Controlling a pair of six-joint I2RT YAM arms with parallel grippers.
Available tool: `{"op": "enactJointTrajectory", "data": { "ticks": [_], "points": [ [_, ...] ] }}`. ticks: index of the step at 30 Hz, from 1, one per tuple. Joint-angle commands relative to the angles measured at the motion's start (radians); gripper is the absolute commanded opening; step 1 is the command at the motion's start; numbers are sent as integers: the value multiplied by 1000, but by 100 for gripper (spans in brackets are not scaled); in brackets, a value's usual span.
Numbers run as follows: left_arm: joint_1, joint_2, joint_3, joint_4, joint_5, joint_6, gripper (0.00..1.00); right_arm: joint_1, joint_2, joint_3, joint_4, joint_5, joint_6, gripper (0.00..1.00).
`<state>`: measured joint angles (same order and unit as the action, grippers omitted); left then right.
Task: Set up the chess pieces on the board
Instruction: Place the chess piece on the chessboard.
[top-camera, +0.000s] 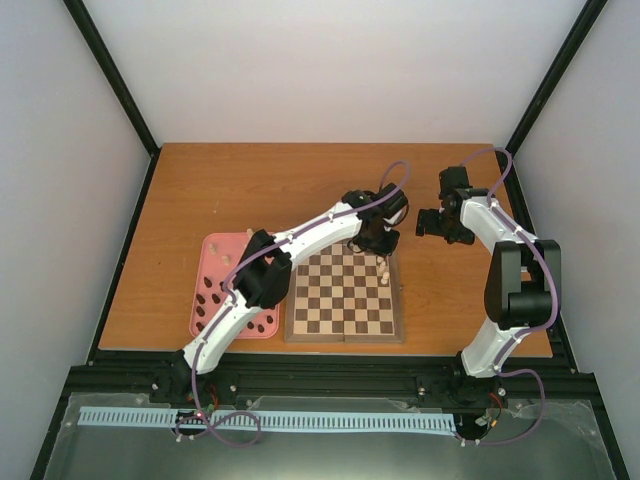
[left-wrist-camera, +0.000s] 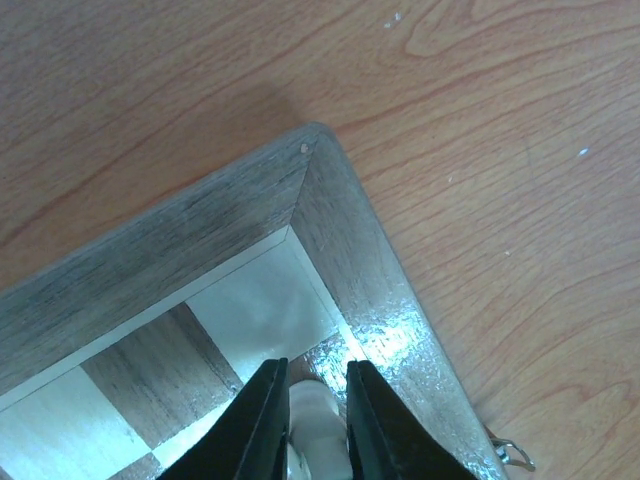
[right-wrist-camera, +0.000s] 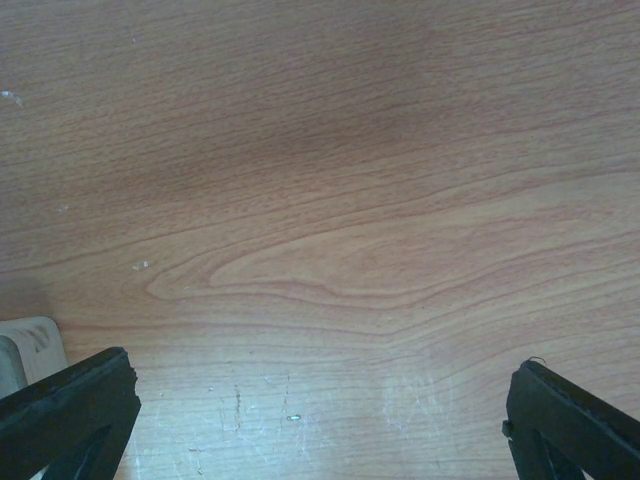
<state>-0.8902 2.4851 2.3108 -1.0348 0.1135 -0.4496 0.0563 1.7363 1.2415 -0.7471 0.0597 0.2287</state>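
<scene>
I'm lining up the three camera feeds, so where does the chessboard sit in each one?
Top external: chessboard just below centre, directly right of the pink tray.
Left wrist: its bordered corner fills the lower left, behind the left gripper closed on a cream piece.
Right wrist: only a corner of its frame, at the lower left edge.
Shared landmark: the wood-grain tabletop, seen in all three.

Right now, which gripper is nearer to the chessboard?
Left. The left gripper is over the far right corner of the board, a cream piece between its fingers; the right gripper hangs open over bare table, right of it.
</scene>
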Motion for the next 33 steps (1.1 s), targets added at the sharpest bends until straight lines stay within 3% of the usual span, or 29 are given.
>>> {"op": "enactJointTrajectory", "data": {
  "ticks": [1, 12, 23, 33],
  "points": [
    [-16, 32, 28, -13, 7, 10, 20, -8, 3, -4, 6, 9, -6, 100],
    [-16, 23, 31, -10, 3, 15, 29, -9, -1, -1, 4, 7, -8, 100],
    [-15, -3, 53, 1, -6, 34, 50, -9, -6, 7, -1, 5, -9, 100],
    [39, -132, 91, -21, -153, 89, 64, -9, -4, 30, -7, -3, -5, 100]
  ]
}}
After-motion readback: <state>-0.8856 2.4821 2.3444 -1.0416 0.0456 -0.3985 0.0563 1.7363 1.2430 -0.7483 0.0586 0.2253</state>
